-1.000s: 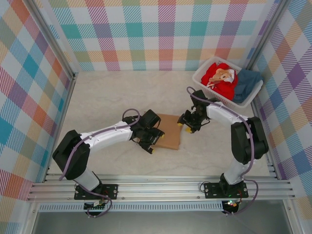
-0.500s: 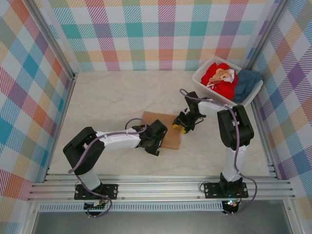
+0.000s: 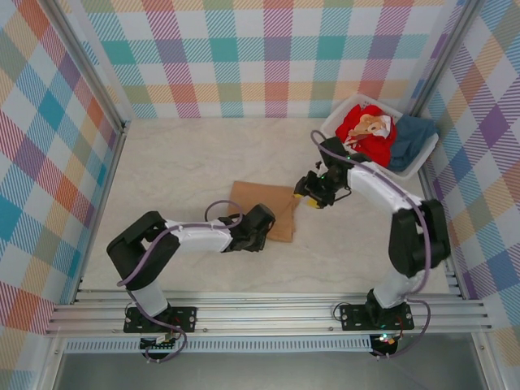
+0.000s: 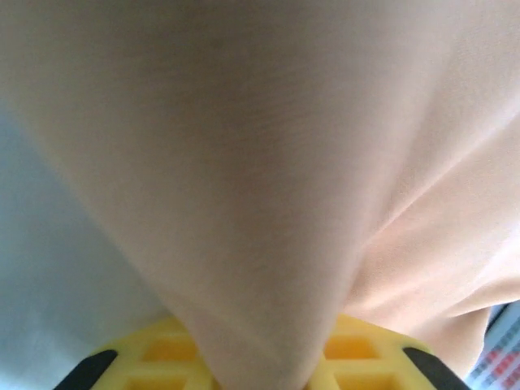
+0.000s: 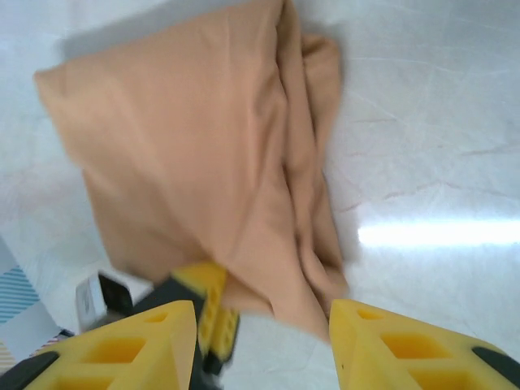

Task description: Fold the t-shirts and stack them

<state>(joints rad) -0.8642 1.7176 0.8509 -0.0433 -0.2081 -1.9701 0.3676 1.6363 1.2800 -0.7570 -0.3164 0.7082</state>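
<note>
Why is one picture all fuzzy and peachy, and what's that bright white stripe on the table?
Left wrist view: the tan shirt sits very close to the camera, too close to focus, so it blurs. Right wrist view: the stripe is glare on the shiny table, and the yellow claw fingers look soft. Top view: sharp and evenly lit.

A tan-brown t-shirt (image 3: pixel 264 203) lies folded into a rough rectangle on the table, near the middle, plain side up, no print showing. Up close its cloth is smooth, with soft creases along one folded edge. Its near corner is lifted slightly, gathered to a point and pinched in the left gripper (image 3: pixel 266 231). Well apart, at the far right corner, a red printed t-shirt (image 3: pixel 366 130) sits crumpled in a white basket (image 3: pixel 424 156). A dark teal t-shirt (image 3: pixel 413 134) is bunched just beside it, touching it, spilling over the rim.
</note>
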